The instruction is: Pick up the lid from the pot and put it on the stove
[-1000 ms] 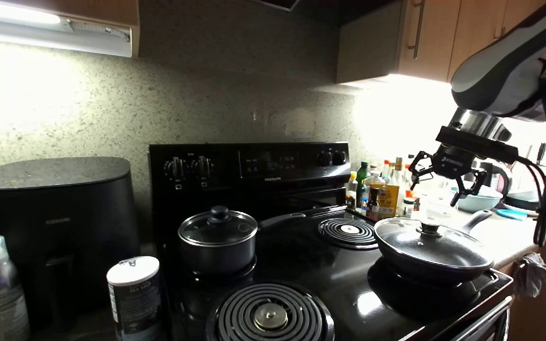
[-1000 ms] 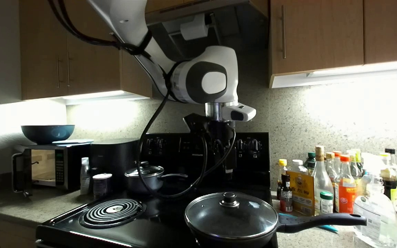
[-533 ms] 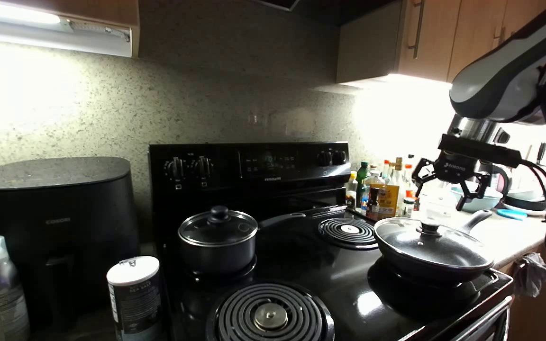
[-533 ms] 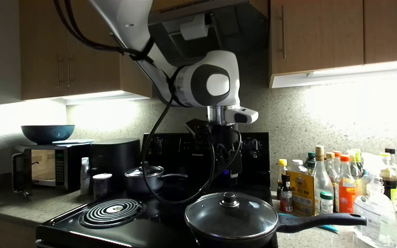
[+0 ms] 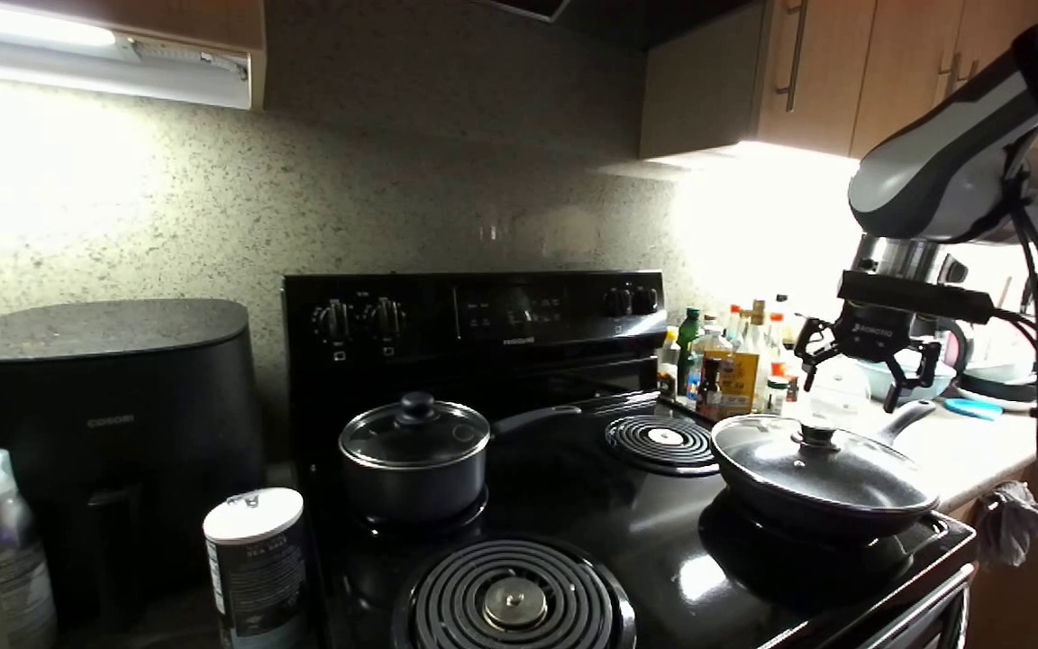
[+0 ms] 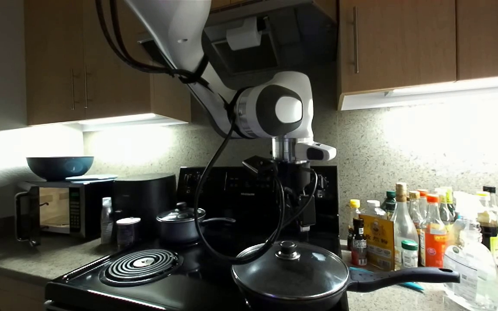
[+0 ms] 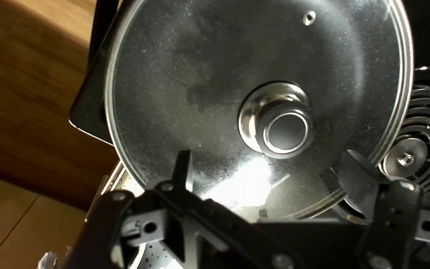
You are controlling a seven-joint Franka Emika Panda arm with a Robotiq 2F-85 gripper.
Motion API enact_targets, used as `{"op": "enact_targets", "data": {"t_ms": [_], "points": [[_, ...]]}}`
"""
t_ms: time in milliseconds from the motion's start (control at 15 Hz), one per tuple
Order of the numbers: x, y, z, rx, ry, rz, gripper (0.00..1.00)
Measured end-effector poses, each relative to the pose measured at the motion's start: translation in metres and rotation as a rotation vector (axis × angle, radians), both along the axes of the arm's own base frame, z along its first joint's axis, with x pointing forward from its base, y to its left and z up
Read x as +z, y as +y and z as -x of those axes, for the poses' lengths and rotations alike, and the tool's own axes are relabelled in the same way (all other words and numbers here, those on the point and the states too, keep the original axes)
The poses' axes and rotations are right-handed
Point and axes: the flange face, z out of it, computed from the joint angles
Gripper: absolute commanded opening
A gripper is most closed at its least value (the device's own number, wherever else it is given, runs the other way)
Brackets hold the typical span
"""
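Observation:
The clear glass lid [image 5: 870, 473] with a thin metal rim sits on the wide black pot [image 5: 807, 516]. The lid [image 6: 292, 276] and pot [image 6: 288, 301] also show in an exterior view. The lid's dark knob [image 7: 287, 131] is at its centre. The pot rests on the front right of the black stove [image 5: 636, 532]. My gripper [image 5: 852, 395] is open and empty above the lid, apart from it and pointing down. In the wrist view, the gripper [image 7: 267, 158] has its fingers wide apart, with the knob ahead of the gap between the fingertips.
A smaller lidded saucepan [image 5: 420, 478] stands at the stove's back left. Coil burners show at the front left [image 5: 514, 602] and back right [image 5: 663, 437]. Bottles [image 6: 435, 237] crowd the right counter. The pot's handle [image 6: 404, 277] extends over that counter. An arm cable [image 6: 203, 242] hangs low.
My gripper has moved down and a little to the right in both exterior views, and it stands more upright. It stays open. The lid and pot have not moved.

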Motion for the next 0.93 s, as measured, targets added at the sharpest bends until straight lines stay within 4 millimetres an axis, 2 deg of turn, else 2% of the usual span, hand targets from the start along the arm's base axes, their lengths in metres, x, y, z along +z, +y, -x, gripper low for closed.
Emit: {"op": "enact_targets", "data": {"t_ms": [533,933], "points": [[-0.012,0.027,-0.008,0.093,0.039,0.041,1.00],[-0.033,0.024,-0.015,0.095,0.077,0.040,1.00]]}}
